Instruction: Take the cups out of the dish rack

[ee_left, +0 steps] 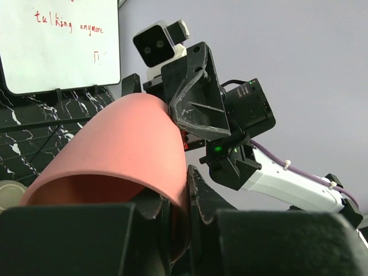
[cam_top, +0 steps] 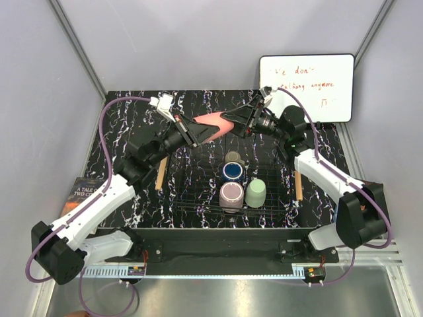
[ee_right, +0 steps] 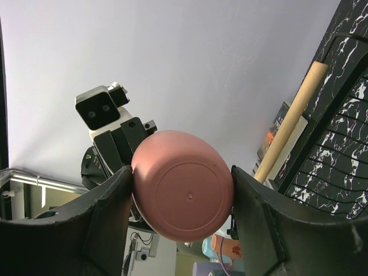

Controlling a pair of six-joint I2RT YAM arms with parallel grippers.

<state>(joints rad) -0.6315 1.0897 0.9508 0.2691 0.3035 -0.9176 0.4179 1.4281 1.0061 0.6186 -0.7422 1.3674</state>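
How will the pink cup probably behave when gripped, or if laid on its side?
Probably stiff: the pink cup shows no dent where the left gripper pinches its wall. Its smooth, tapered side may slip in the right gripper at the base. Laid sideways, it would likely roll.

We see plain pale grey walls around a black table veined in white. Beyond the right gripper, a whiteboard with red handwriting leans against the back wall. Well left of the left gripper and nearer us, a book lies by the table's edge. The light is soft and even.
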